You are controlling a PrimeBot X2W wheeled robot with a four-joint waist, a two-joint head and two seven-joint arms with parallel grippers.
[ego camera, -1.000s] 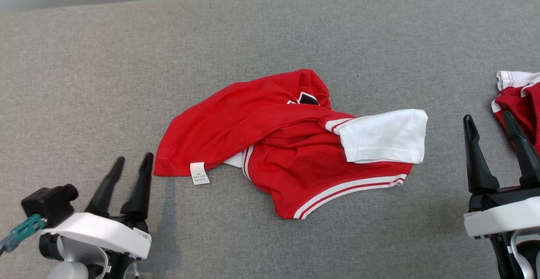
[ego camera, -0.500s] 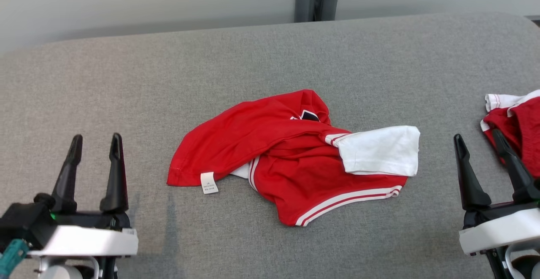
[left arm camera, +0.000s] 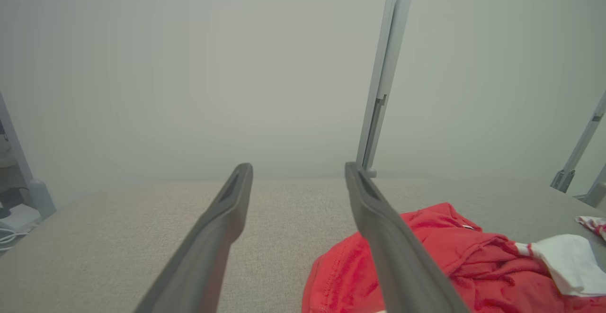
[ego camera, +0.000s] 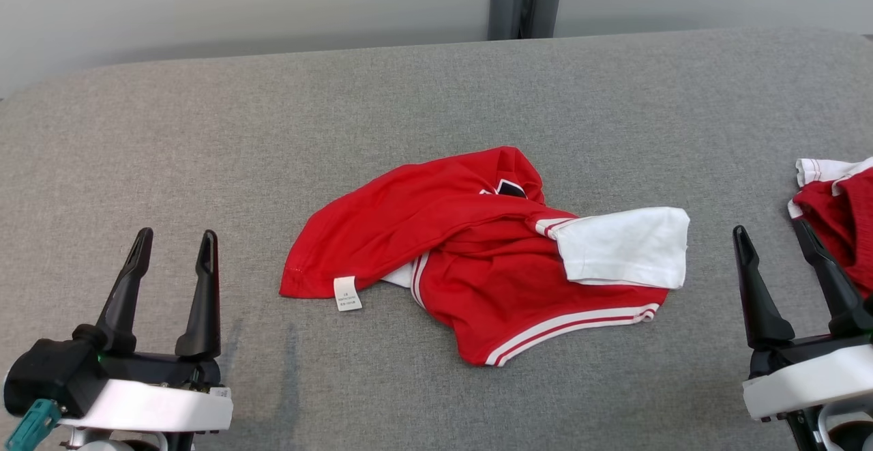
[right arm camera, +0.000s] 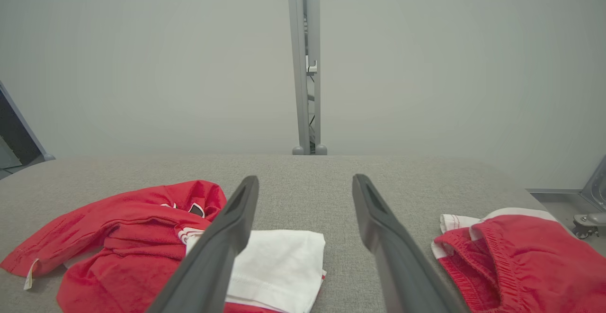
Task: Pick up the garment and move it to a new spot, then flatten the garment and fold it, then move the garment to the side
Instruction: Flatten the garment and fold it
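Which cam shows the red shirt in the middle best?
Head view: the whole red shirt lies unobstructed, white sleeve and label included. Left wrist view catches part of it, cut by the left gripper and the frame edge. Right wrist view sees it low, the right gripper crossing the sleeve.

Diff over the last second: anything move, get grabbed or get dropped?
The left gripper pulled back to the robot's left, away from the red shirt's hem, and squared up from its tilt, jaws open. Nothing was grabbed or released. The head camera tilted up, so the whole view shifted. Unchanged: right gripper open in place, shirt crumpled the same way, second red garment where it was.
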